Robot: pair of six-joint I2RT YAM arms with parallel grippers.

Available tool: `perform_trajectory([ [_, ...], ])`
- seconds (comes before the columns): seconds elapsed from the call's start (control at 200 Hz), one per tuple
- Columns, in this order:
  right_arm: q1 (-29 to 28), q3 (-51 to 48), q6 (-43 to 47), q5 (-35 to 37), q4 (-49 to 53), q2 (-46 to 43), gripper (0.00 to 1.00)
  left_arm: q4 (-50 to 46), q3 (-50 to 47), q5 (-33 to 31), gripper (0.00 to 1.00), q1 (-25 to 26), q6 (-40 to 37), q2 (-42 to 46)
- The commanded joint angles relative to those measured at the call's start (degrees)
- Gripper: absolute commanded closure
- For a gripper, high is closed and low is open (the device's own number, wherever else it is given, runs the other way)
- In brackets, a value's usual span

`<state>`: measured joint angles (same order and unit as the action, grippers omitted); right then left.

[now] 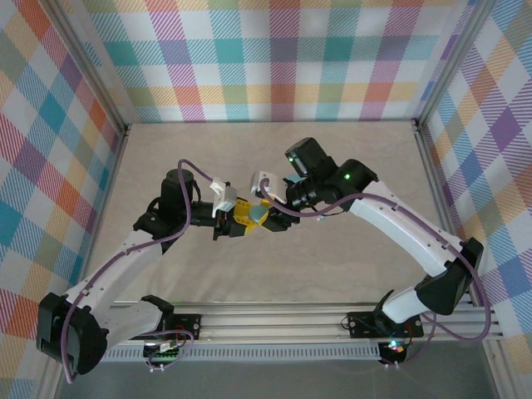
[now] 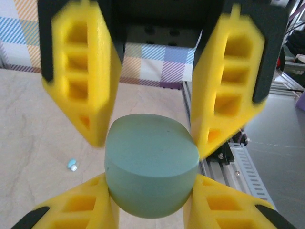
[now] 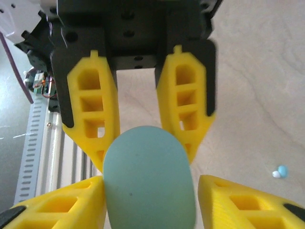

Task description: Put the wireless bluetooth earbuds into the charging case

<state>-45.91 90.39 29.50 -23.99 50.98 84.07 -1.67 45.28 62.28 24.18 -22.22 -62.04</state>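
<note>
Pale beige surface (image 1: 332, 158) with faint marble-like veins, matt, under soft and even light, with only weak shadows. Closed on three sides by walls with a checked pattern in pastel colours. Back wall (image 1: 274, 58) with straight checks in teal, pink, yellow and violet. Left wall (image 1: 50, 150) and right wall (image 1: 490, 150) with the same checks lying diagonally. Silver aluminium posts (image 1: 91, 71) in the two back corners, leaning outward in the top view. At the near edge, a silver slotted rail (image 1: 274, 320) from left to right, just beside the surface. Below the rail, a plain grey strip (image 1: 291, 378). In the left wrist view, checked wall again behind the beige surface, rail and grey area at the right.
</note>
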Motion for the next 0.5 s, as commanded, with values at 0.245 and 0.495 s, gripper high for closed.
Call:
perform_trajectory([
  [0.245, 3.6, -8.6, -5.7, -2.0, -12.7, -7.6, 0.38, 10.8, -6.2, -3.7, 0.76, -2.4, 12.3, 5.6],
  [0.495, 0.0, -9.7, -4.5, 2.7, -15.2, -5.7, 0.31, 11.5, -9.3, -7.2, 0.76, -2.5, 15.6, 9.9],
])
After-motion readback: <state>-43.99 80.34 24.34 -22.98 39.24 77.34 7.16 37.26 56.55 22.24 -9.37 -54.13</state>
